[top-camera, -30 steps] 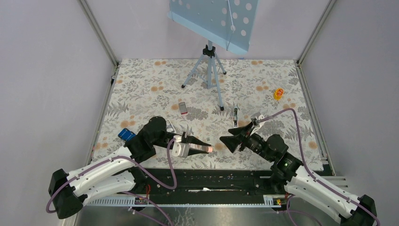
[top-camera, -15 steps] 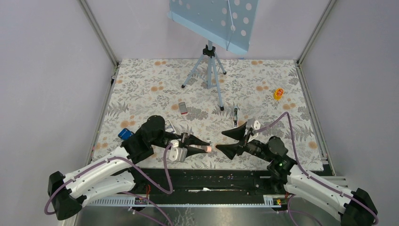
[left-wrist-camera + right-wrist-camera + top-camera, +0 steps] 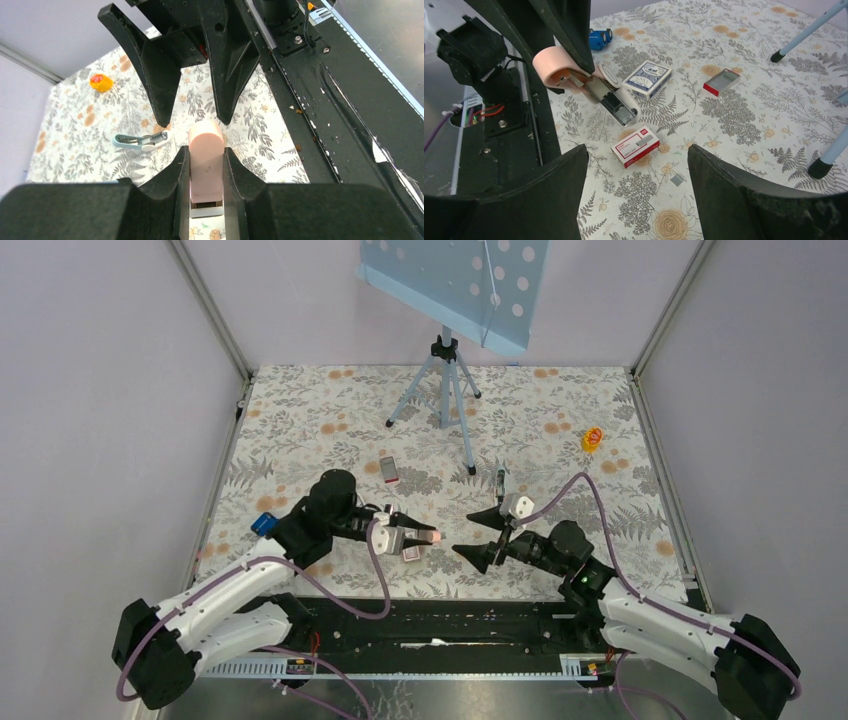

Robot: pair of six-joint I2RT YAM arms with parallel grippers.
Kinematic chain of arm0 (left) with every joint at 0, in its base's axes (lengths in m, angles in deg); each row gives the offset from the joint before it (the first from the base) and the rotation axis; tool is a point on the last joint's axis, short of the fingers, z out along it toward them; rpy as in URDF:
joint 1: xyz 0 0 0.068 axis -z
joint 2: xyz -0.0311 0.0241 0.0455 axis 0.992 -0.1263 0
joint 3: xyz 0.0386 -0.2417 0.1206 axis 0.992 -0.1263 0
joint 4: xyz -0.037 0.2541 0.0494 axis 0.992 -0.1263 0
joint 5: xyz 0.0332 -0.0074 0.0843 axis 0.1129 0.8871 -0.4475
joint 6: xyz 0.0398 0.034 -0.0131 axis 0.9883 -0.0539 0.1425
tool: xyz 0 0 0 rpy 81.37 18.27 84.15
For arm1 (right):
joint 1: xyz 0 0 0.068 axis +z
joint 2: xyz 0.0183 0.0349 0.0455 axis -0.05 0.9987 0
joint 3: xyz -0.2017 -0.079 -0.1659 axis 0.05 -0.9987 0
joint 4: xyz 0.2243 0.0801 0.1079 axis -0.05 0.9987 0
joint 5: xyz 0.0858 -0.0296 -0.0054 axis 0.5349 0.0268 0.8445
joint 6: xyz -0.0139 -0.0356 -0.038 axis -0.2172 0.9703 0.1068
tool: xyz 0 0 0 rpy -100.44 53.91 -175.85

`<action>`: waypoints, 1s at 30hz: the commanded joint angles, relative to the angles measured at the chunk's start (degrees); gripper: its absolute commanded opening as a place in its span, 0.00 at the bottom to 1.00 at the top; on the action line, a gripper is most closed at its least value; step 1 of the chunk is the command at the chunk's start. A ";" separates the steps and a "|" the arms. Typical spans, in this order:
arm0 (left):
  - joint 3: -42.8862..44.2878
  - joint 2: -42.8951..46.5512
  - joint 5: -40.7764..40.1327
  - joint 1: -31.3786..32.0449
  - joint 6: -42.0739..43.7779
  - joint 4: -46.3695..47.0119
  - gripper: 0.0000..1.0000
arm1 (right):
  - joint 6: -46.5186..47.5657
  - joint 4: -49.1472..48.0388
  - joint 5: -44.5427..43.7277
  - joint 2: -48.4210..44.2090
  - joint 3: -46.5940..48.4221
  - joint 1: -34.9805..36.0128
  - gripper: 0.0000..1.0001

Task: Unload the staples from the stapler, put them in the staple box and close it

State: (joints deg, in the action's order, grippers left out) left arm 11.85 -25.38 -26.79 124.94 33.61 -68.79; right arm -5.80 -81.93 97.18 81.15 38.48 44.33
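My left gripper [image 3: 206,150] is shut on the pale-pink stapler [image 3: 205,160] and holds it above the cloth, its rounded end pointing at the right gripper. In the right wrist view the stapler [image 3: 555,65] hangs hinged open, its metal rail [image 3: 611,100] angled down toward the cloth. My right gripper [image 3: 638,162] is open and empty, a short gap from the stapler's tip [image 3: 435,537]. A tiny grey strip, seemingly the staples [image 3: 677,179], lies on the cloth below the right gripper.
A red-and-white box [image 3: 635,145] lies under the stapler, a blue patterned box [image 3: 647,79] and a second red box [image 3: 721,81] lie farther back. A pale-blue staple remover [image 3: 140,141] lies nearby. A tripod [image 3: 445,390] stands at the back.
My left gripper has carried the stapler a little farther from the table's near edge. My right gripper has stayed wide open and shifted slightly left toward the stapler's tip.
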 commanded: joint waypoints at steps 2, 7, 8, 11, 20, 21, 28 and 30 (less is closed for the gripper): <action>1.16 -3.37 9.93 -4.19 3.35 -0.06 0.00 | 3.65 -7.73 -0.29 4.92 1.52 0.33 0.79; 2.77 -6.61 13.53 -5.41 7.60 -3.51 0.00 | 1.00 -17.13 -2.46 10.65 -0.58 0.26 0.79; 2.81 -6.94 13.46 -5.45 7.97 -3.60 0.00 | 0.65 -18.59 -2.47 11.82 -0.65 0.33 0.79; 2.40 -7.80 12.93 -5.46 8.27 -2.67 0.00 | 0.60 -22.80 -0.27 15.49 -0.58 0.22 0.79; 1.40 -9.41 13.18 -5.68 7.40 0.57 0.00 | -0.67 -33.19 8.38 27.44 0.47 -2.20 0.79; 1.34 -9.52 13.26 -5.71 7.37 0.61 0.00 | -1.30 -34.65 9.10 28.45 0.44 -2.68 0.79; 1.33 -10.17 13.28 -5.81 7.29 1.07 0.00 | -1.67 -38.14 11.26 33.33 2.38 -3.54 0.79; 1.27 -10.36 13.18 -5.83 7.14 1.32 0.00 | -1.31 -38.69 12.18 34.54 3.24 -3.58 0.79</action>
State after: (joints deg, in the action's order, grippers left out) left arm 11.94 -35.34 -16.73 119.48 39.82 -70.93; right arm -7.57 -114.30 106.16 113.78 38.70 41.21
